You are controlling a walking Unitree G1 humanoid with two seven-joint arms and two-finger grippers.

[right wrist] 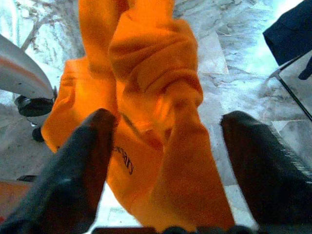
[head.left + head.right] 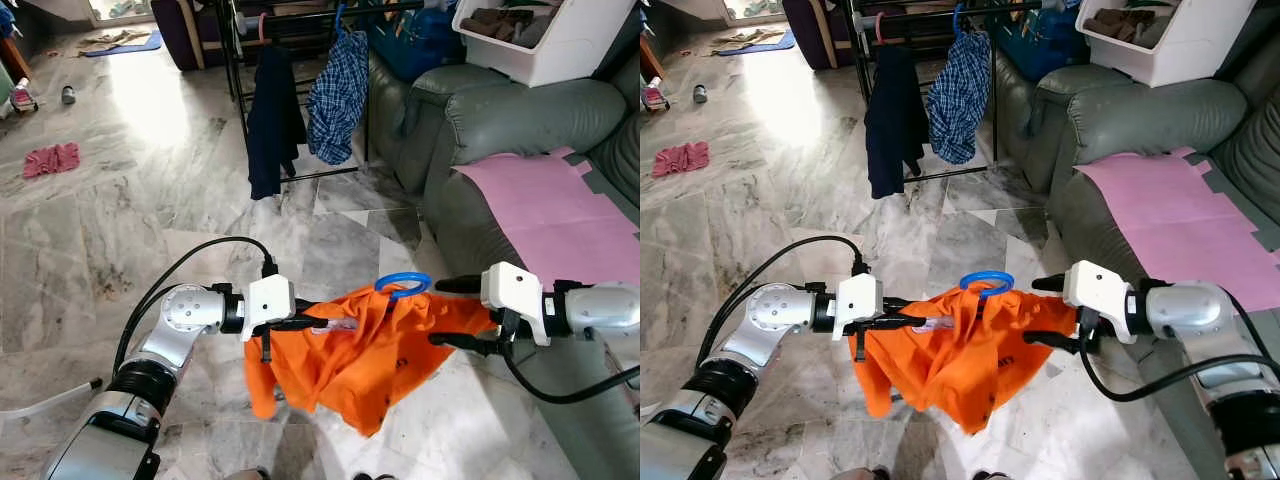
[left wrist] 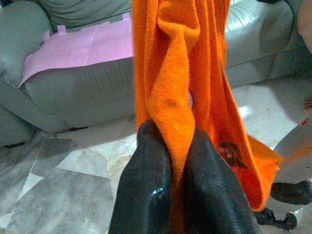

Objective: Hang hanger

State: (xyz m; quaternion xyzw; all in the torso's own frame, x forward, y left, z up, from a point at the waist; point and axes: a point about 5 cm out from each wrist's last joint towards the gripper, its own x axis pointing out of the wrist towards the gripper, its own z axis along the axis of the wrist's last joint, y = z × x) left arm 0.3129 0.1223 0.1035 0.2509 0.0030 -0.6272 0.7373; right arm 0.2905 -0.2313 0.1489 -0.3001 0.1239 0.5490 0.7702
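Left eye view: orange shirt [image 2: 350, 350] on blue hanger [image 2: 403, 284] held by the left gripper only.
Left gripper [image 2: 318, 322] pinched tight on the cloth; right gripper [image 2: 446, 313] spread wide, shirt between its fingers, contact unclear. Shirt hangs above marble floor [image 2: 150, 200]; grey sofa [image 2: 520, 130] at right; clothes rack [image 2: 300, 20] far behind, with dark garment [image 2: 272, 120] and plaid shirt [image 2: 338, 98].

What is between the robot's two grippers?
The orange shirt on a blue hanger is between the left gripper and right gripper, seen in both eye views.
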